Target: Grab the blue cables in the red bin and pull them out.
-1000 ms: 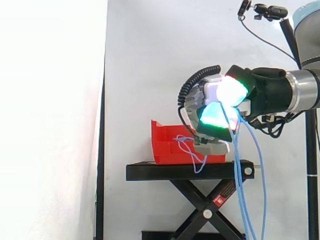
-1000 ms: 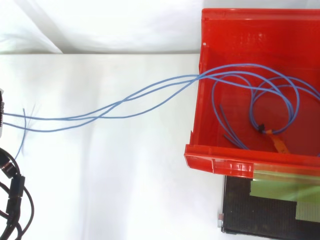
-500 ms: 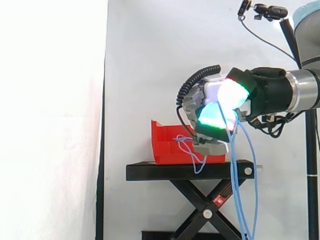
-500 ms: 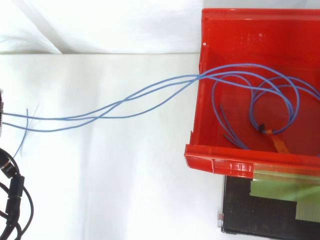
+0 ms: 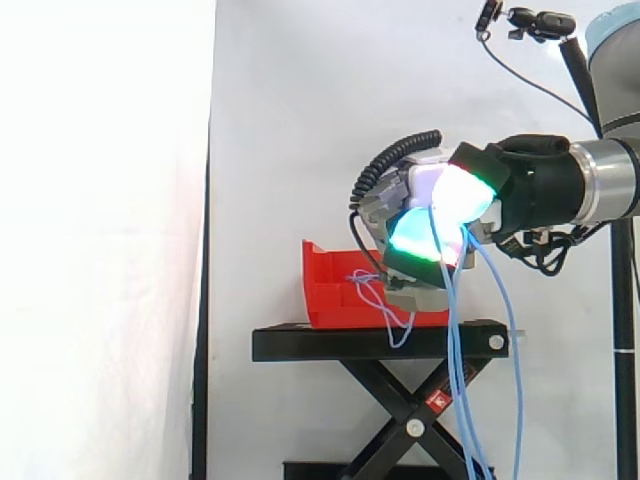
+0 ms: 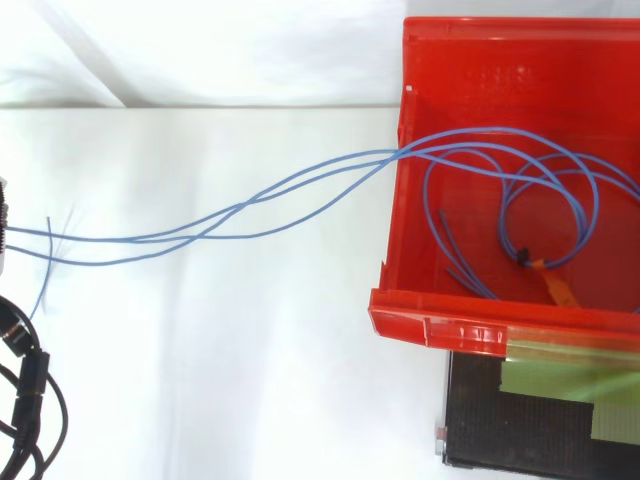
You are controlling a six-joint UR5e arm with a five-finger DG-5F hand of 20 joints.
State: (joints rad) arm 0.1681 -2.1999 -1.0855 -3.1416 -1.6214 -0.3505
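This looks like a robotics lab: a white curtain (image 5: pixel 300 100) as backdrop, a black scissor-lift stand (image 5: pixel 300 345) at lower centre, a robot arm (image 5: pixel 605 190) at right, and a small camera (image 5: pixel 545 22) clamped at upper right.

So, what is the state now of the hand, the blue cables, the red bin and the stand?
hand: shut on the blue cables, which hang down from it.
blue cables: partly pulled out; loops lie in the bin, strands run out over its wall.
red bin: upright on the stand, holding cable loops.
black stand: raised on its scissor legs, carrying the bin.
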